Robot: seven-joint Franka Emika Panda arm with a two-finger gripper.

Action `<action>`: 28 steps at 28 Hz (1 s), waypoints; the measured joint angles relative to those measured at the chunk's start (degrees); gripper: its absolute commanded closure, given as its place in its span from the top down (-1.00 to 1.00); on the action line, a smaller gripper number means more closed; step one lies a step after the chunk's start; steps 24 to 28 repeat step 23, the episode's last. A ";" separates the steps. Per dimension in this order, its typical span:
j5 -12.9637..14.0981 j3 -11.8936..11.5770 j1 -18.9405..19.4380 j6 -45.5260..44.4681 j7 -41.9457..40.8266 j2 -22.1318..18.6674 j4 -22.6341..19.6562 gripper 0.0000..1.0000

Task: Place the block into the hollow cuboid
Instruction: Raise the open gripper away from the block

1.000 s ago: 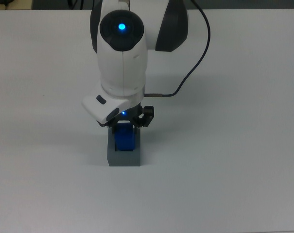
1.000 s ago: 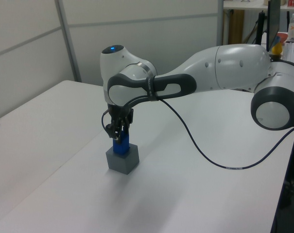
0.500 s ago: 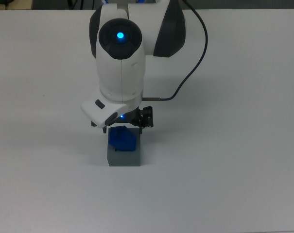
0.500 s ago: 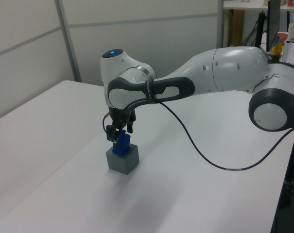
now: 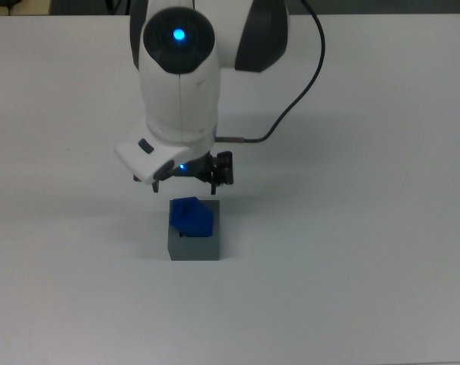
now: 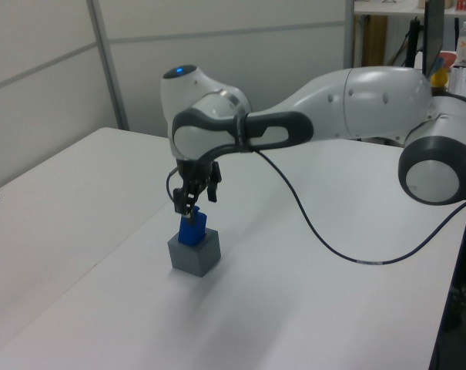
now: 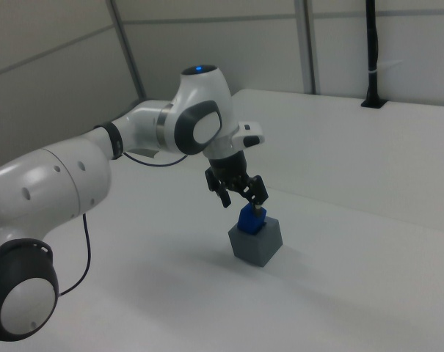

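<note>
My hand point(image 7: 242, 195) is hanging open just above the block point(image 5: 191, 216), with a sliver of air showing between my fingertips and it in the top view. The block is sitting tilted in the box point(image 6: 194, 253), sticking up out of the recess and blocking any straight drop there. The counter point(image 5: 366, 266) is lying bare on every side of the box, giving me room to pass. My own cable point(image 5: 294, 106) is looping off toward the top view's right.

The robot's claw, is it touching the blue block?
Apart. In the top view, white table shows between the gripper and the block, which sits tilted in the hollow cuboid.
</note>
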 measured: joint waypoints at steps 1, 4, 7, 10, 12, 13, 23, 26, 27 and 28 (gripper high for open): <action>0.00 -0.05 -0.06 -0.64 0.00 -0.50 0.11 1.00; 0.00 -0.11 -0.29 -2.26 0.00 -2.20 0.19 1.00; 0.00 -0.12 -0.65 -3.59 -0.05 -4.01 0.19 1.00; 0.00 -0.15 -1.05 -4.99 -0.53 -5.45 0.19 1.00; 0.00 -0.15 -1.22 -5.58 -0.76 -6.03 0.19 1.00; 0.00 -0.15 -1.29 -5.82 -0.81 -6.25 0.19 1.00; 0.00 -0.15 -1.38 -6.08 -0.88 -6.59 -0.08 1.00; 0.00 -0.15 -1.38 -6.08 -0.88 -6.59 -0.08 1.00; 0.00 -0.15 -1.38 -6.08 -0.88 -6.59 -0.08 1.00; 0.00 -0.15 -1.38 -6.08 -0.88 -6.59 -0.08 1.00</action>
